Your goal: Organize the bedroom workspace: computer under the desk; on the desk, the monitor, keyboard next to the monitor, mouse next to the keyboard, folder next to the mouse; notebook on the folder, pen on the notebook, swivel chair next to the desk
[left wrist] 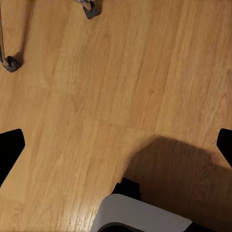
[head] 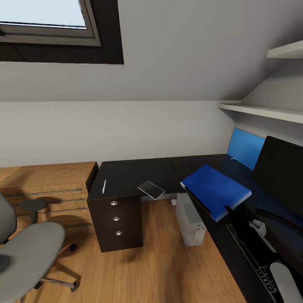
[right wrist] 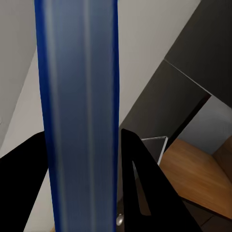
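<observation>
My right gripper [head: 230, 211] is shut on the blue folder [head: 216, 189], holding it above the right wing of the black desk [head: 126, 174]. In the right wrist view the folder's edge [right wrist: 79, 111] runs between the two black fingers [right wrist: 145, 193]. The dark monitor [head: 280, 172] stands on the desk at the right, with the keyboard [head: 252, 261] in front of it. A grey notebook [head: 151, 189] and a white pen [head: 104, 186] lie on the desk's left wing. The computer tower [head: 190, 219] stands on the floor under the desk. My left gripper [left wrist: 116, 145] is open over the wood floor.
The grey swivel chair [head: 29, 252] stands at the lower left, its casters [left wrist: 90, 8] near my left gripper. A wooden dresser [head: 46, 185] adjoins the desk's drawer unit [head: 115, 219]. Shelves [head: 265, 110] jut out above the monitor. Open floor [head: 160, 261] lies between chair and desk.
</observation>
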Tool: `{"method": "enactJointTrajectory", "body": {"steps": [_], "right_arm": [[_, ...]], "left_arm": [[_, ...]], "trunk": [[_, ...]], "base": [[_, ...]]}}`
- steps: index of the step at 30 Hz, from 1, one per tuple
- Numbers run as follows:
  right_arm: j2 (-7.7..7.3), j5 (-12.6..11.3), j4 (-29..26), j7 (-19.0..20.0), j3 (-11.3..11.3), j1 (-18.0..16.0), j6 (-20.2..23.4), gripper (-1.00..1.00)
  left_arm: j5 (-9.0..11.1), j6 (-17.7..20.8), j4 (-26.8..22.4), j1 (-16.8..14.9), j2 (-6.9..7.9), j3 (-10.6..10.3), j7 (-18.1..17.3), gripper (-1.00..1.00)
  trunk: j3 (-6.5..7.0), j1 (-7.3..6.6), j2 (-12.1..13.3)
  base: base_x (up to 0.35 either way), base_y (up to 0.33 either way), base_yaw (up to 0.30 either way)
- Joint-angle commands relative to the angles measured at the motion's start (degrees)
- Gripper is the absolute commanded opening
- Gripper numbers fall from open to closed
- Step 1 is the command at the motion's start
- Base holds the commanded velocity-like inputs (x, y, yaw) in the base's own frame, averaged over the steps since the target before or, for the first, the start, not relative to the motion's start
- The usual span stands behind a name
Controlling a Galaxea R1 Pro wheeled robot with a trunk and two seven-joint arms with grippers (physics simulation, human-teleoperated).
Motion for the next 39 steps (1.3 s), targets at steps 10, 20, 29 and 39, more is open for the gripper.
{"method": "enactJointTrajectory", "body": {"steps": [10, 20, 29, 39], "right_arm": [[0.1, -0.5, 0.0, 0.3, -0.1, 0.0, 0.4, -1.0], [0.42, -1.1, 0.0, 0.4, 0.2, -0.1, 0.0, -1.0], [7.5, -1.2, 0.9, -13.4, 0.9, -0.7, -15.3, -1.0], [10.87, -1.2, 13.5, -20.1, 7.2, -14.0, -30.1, -1.0]], "left_arm": [[0.6, -0.3, 0.0, 0.0, 0.05, -0.4, 0.4, 1.0], [0.6, -0.4, 0.1, 0.0, -0.04, -0.5, 0.4, 1.0], [0.5, -0.4, 1.5, 0.0, -0.23, -0.6, 0.4, 1.0], [0.4, -0.4, 2.3, 0.0, -0.3, -0.6, 0.4, 1.0]], "trunk": [[-0.07, 0.0, 0.0], [-0.07, 0.0, 0.0], [-0.07, 0.0, 0.0], [-0.07, 0.0, 0.0]], "base": [[0.0, 0.0, -0.001], [0.0, 0.0, 0.0], [0.0, 0.0, 0.0], [0.0, 0.0, 0.0]]}}
